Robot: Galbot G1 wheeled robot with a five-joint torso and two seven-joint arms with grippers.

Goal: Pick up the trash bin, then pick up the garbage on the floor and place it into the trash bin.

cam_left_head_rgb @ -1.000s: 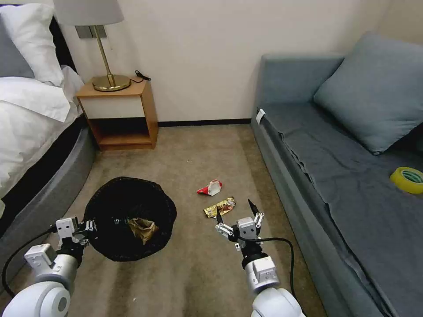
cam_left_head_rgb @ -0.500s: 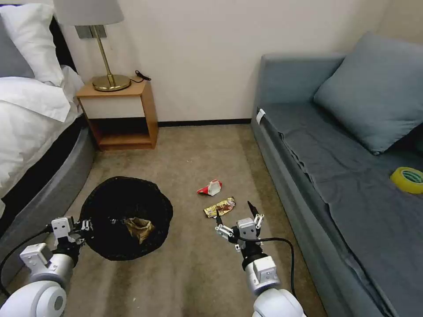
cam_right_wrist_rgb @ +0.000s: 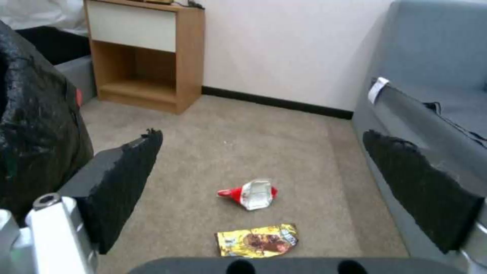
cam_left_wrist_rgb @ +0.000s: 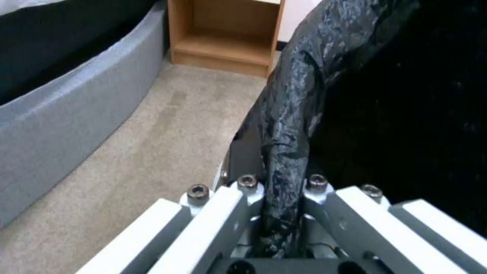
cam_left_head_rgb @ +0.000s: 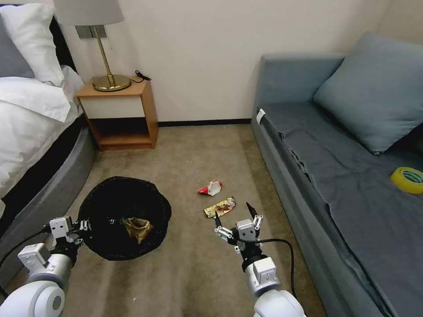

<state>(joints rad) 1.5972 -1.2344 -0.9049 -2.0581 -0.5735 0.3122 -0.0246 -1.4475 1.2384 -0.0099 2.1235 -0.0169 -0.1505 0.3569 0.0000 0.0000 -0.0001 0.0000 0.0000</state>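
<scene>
The left gripper (cam_left_wrist_rgb: 284, 213) pinches the bag-lined rim of the trash bin (cam_left_head_rgb: 124, 215), left of centre. The right gripper (cam_left_head_rgb: 233, 215), fingers spread and empty, hovers just short of the gold wrapper (cam_left_head_rgb: 220, 207); the red-and-white wrapper (cam_left_head_rgb: 209, 188) lies farther off.

Even soft indoor light; wrist views slightly blurred

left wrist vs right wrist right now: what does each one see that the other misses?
Left wrist: the left gripper shut on the bag-wrapped rim of the trash bin, with the grey bed base alongside.
Right wrist: the right gripper open above the carpet, with the gold wrapper, the red-and-white wrapper and the sofa ahead.
Both: the bin's black bag, the wooden nightstand and the carpet.
</scene>
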